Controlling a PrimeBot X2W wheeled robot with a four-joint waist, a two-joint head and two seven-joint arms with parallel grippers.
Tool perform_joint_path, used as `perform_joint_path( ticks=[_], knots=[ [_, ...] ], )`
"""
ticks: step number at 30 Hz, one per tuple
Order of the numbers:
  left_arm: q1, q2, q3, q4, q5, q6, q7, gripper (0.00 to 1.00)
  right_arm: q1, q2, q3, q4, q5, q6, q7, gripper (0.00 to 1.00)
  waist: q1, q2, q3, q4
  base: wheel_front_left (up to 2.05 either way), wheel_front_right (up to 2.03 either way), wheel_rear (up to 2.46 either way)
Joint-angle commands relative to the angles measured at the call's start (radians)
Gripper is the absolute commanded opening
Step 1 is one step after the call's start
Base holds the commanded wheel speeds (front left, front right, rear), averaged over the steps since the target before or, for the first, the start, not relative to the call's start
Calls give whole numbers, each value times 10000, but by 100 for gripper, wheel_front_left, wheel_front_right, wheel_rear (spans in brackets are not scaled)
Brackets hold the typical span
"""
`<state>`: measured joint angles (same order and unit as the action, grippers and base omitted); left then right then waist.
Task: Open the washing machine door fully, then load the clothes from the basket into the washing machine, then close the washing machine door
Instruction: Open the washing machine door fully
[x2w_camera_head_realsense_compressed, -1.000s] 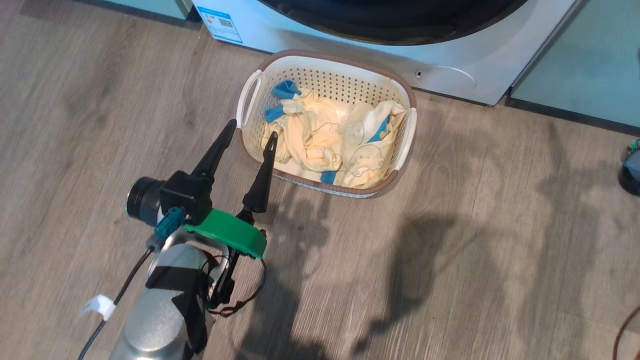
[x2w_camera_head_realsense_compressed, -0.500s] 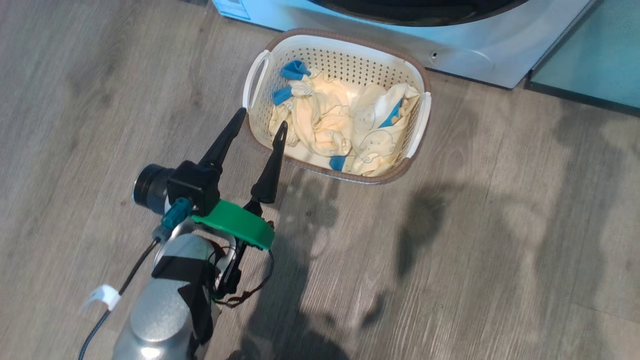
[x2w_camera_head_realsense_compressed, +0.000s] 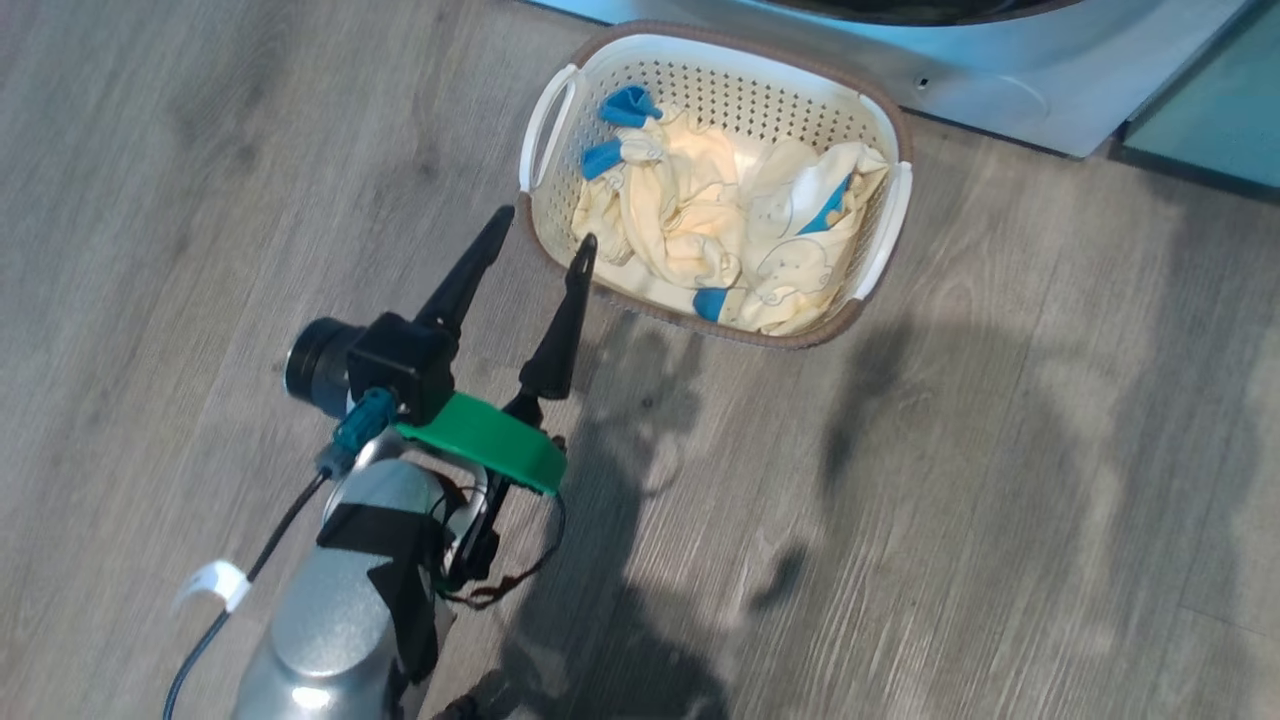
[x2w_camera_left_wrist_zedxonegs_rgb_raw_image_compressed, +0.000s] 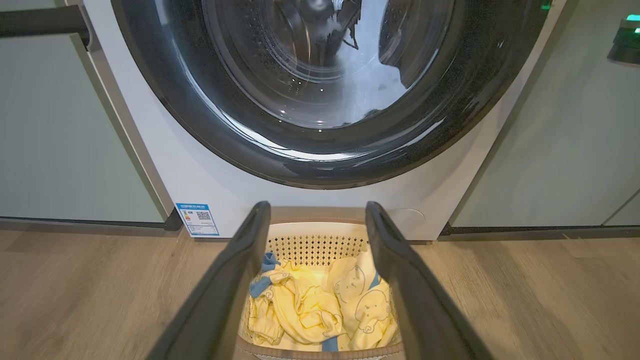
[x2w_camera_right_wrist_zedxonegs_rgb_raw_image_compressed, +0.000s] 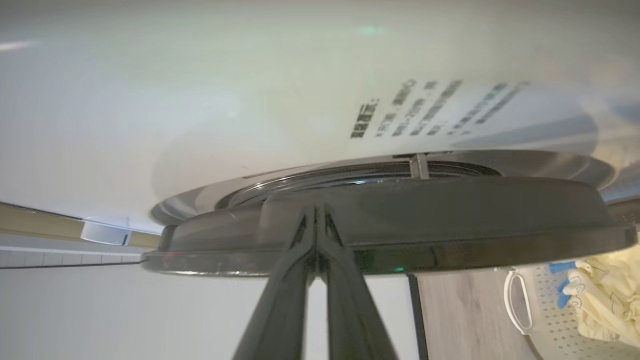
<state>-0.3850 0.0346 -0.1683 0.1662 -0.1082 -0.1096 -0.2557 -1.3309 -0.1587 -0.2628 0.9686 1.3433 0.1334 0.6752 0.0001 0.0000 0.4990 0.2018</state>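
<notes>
camera shifted, basket (x2w_camera_head_realsense_compressed: 720, 85) unmoved, left end effector (x2w_camera_head_realsense_compressed: 546, 226) still open

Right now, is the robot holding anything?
No. The left gripper is open and empty; the right gripper is shut on nothing, tips at the washing machine door.

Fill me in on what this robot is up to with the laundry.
The robot faces the washing machine, with the clothes lying in the basket on the floor in front of it. Its left gripper is open, holds nothing and hovers by the basket's near edge. Its right gripper is shut, with its fingertips at the edge of the washing machine door.
</notes>
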Motion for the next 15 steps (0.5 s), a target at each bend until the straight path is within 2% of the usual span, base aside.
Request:
perform_joint_path(
  ticks=[1,15],
  knots=[
    [-272,157,250,-382,-56,88,-61,100,-603,12,111,-210,-103,-27,76,0,-1,0,81,55,0,0,0],
    [-438,157,-45,-435,-265,251,-61,100,-1730,-8,278,579,-774,-27,-103,0,-1,0,384,347,0,0,0]
  ],
)
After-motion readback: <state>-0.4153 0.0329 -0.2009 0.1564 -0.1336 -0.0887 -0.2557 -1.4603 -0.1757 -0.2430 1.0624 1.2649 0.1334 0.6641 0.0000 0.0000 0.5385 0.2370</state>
